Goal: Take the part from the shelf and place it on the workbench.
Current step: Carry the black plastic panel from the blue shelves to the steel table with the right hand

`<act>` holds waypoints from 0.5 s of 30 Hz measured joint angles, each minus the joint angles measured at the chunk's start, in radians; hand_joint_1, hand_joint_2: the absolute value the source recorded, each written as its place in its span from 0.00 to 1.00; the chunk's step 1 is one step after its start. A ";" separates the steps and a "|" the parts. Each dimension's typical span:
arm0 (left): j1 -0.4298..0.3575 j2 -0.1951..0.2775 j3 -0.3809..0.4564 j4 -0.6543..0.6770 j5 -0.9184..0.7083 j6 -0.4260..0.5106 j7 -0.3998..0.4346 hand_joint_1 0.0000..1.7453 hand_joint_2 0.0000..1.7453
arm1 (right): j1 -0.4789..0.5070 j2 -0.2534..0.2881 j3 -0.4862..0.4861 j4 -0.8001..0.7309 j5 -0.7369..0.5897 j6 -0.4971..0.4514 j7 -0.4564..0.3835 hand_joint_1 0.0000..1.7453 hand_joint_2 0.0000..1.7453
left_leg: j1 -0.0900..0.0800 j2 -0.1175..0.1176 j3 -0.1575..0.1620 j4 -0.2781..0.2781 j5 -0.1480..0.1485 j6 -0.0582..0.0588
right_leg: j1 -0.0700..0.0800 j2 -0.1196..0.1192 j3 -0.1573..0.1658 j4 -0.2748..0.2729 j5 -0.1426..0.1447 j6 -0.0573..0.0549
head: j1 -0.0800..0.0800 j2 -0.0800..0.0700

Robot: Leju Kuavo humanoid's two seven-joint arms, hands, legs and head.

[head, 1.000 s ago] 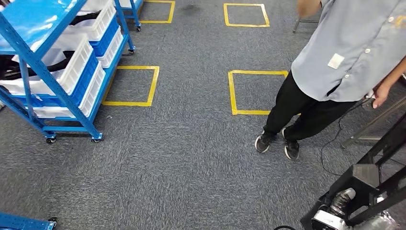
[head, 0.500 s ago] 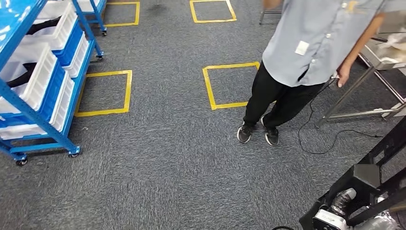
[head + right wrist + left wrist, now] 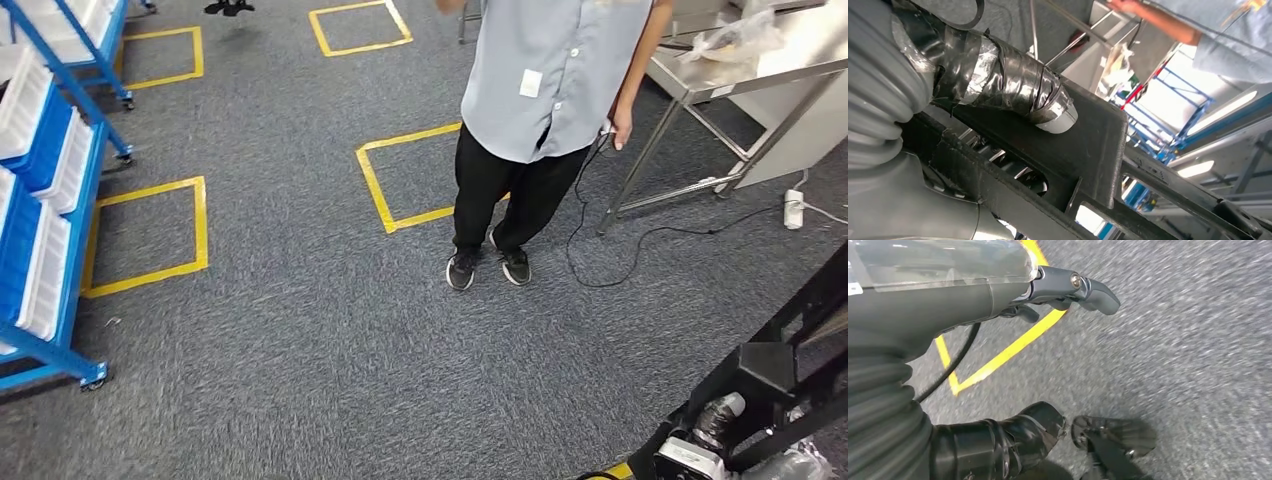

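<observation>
Grey carpet floor [image 3: 300, 340] marked with yellow tape squares [image 3: 145, 240]. Right robot hand [image 3: 700, 440] sits at the lower right of the head view, gripping the part [image 3: 780, 370], a black metal frame of flat bars that runs up along the right edge. In the right wrist view the taped thumb of that hand [image 3: 1013, 90] presses flat on a black plate of the part [image 3: 1088, 150], with darker fingers [image 3: 1013, 172] curled under it from the other side, so the part is clamped between them and is off both shelf and worktop, carried low beside the robot. Left robot hand [image 3: 998, 290] hangs over the carpet; its thumb [image 3: 1083, 287] sticks out straight and touches nothing, nothing seen in it, and the hand is open. Out from the hands: a person [image 3: 545, 110] in a grey shirt, black trousers and black shoes stands mid-floor, feet just beside a tape square. A black cable [image 3: 640, 240] trails on the carpet from near the person's hand. Steel worktop [image 3: 740, 75] at the upper right, behind the person, with a crumpled clear bag [image 3: 735, 35] on top. Blue shelf [image 3: 50, 200] on castors along the left edge, carrying white and blue bins [image 3: 45, 270].
</observation>
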 joint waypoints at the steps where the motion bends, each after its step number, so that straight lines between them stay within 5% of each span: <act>1: -0.001 0.000 0.000 0.000 0.000 0.000 0.000 0.00 1.00 | 0.002 0.000 0.000 0.000 0.000 0.000 0.000 1.00 1.00 | -0.002 -0.008 0.006 -0.012 -0.003 0.003 | -0.002 0.008 -0.003 0.001 0.000 0.006 | 0.000 0.000; 3: -0.005 0.000 0.000 0.000 0.000 -0.001 -0.001 0.00 1.00 | 0.007 0.000 -0.001 -0.001 0.000 -0.001 -0.001 1.00 1.00 | -0.003 0.007 0.009 -0.021 0.003 0.012 | -0.005 0.024 -0.007 -0.002 0.003 0.019 | 0.000 0.000; 5: -0.007 -0.001 0.000 0.000 0.000 -0.001 -0.001 0.00 1.00 | 0.012 0.000 -0.004 -0.004 0.001 -0.002 -0.001 1.00 1.00 | 0.000 0.028 0.015 -0.035 0.011 0.026 | -0.003 -0.001 -0.017 0.017 -0.012 0.030 | 0.002 0.000; 8: -0.002 -0.002 0.000 0.000 -0.001 -0.002 -0.002 0.00 1.00 | 0.015 0.000 -0.010 -0.006 0.001 -0.002 -0.003 1.00 1.00 | 0.001 0.064 0.018 -0.045 0.014 0.037 | -0.007 -0.076 -0.095 0.173 -0.095 0.047 | 0.005 0.000; 10: 0.001 -0.002 0.000 0.000 -0.001 -0.002 -0.001 0.00 1.00 | 0.018 0.000 -0.013 -0.006 0.001 -0.002 -0.003 1.00 1.00 | 0.000 0.089 0.019 -0.045 0.011 0.037 | -0.013 -0.090 -0.140 0.257 -0.116 0.055 | 0.005 0.000; 12: 0.002 -0.002 0.000 0.000 -0.001 -0.001 0.000 0.00 1.00 | 0.021 0.000 -0.016 -0.006 0.000 -0.002 -0.003 1.00 1.00 | 0.000 0.112 0.025 -0.045 0.005 0.033 | -0.016 -0.101 -0.115 0.202 -0.066 0.058 | 0.005 0.000; 15: 0.001 -0.003 0.000 0.000 -0.001 -0.001 -0.001 0.00 1.00 | 0.020 0.000 -0.019 -0.006 -0.001 -0.002 -0.004 1.00 1.00 | -0.005 0.140 0.040 -0.044 -0.008 0.019 | -0.006 -0.161 -0.022 0.018 0.009 0.046 | 0.005 0.000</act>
